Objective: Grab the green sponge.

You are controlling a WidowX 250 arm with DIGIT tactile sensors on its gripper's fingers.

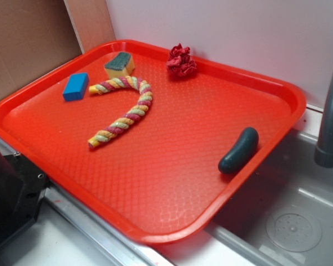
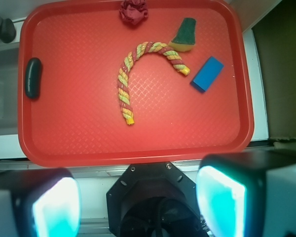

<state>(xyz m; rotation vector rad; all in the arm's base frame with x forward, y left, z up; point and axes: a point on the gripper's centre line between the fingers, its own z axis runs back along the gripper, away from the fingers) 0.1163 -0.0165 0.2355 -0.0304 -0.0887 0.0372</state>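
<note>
Right up against the wrist camera sits the claw [image 2: 138, 197], its two pale glowing fingertips [image 2: 54, 210] spread wide with nothing between them, hanging back over the bench edge short of the red tray [image 2: 138, 153]. So the grab has not begun, by my reckoning: the whole reach across the tray, the descent and the closing are still to come. The tray holds everything. Nearest the claw, in the middle, curls a braided rope toy [image 2: 126, 81] in pink, yellow and green. Off at one side rim, well apart from the rest, lies a dark green cucumber-shaped thing [image 2: 33, 78]. Beside the rope's far end is a plain blue block [image 2: 207, 74], and just past that the green sponge [image 2: 184, 35], yellow foam with its dark scouring face up, touching or nearly touching the rope's end near the far corner. A crumpled red cloth [image 2: 133, 12] rests against the far rim. Beside the tray, a steel sink [image 1: 288, 221] and faucet [image 1: 332, 111].
</note>
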